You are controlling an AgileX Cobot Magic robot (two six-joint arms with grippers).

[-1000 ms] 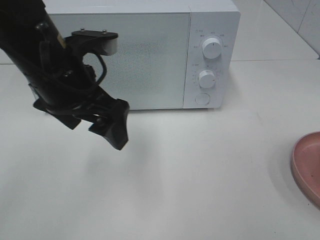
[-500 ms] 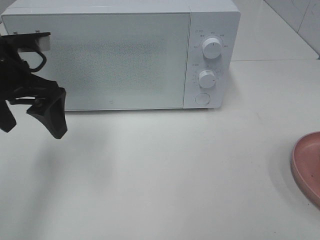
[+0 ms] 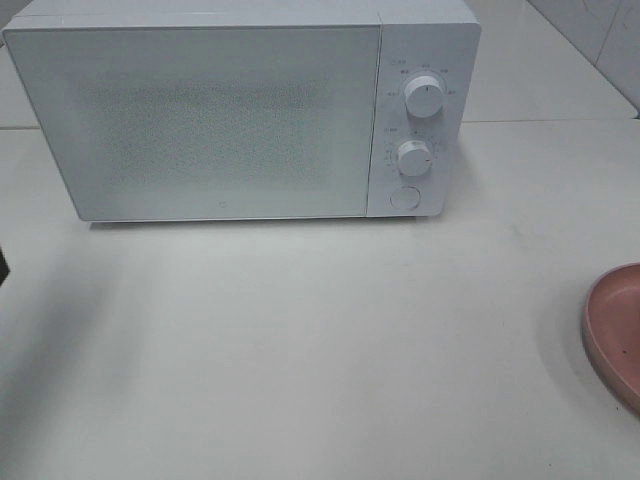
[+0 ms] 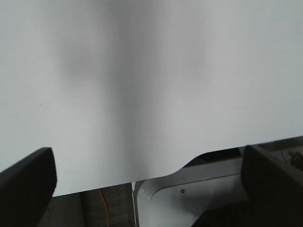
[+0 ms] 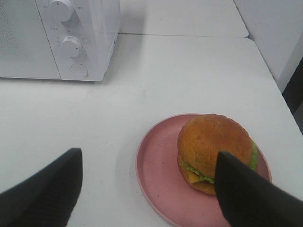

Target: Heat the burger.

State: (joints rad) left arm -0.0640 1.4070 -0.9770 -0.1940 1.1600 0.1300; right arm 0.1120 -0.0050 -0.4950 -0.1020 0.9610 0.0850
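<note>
Where the right wrist view looks down on the worktop [image 5: 165, 71], the burger [image 5: 215, 152] sits on a round pink plate [image 5: 158, 175], toward the plate's side farther from the microwave [image 5: 61, 38]. Its bun is glossy golden-brown and domed; a fringe of green lettuce and an edge of yellow cheese show beneath the upper bun. The burger stands upright, and no part of either arm touches it.

The right gripper [image 5: 147, 189] hangs beside the plate, one dark finger [image 5: 42, 194] seen to the left of the plate and the other across its right part. Its jaws stand wide apart and hold nothing.

The left gripper [image 4: 151, 179] is seen mainly in its wrist view, over the bare white worktop near its edge, its fingers [image 4: 28, 182] at the two lower corners. Its jaws are also spread wide and empty.

In the exterior high view the white microwave [image 3: 240, 110] stands at the back with its door closed, two round knobs [image 3: 424, 97] and a button on its panel; only the plate's rim [image 3: 612, 335] shows at the right edge.
</note>
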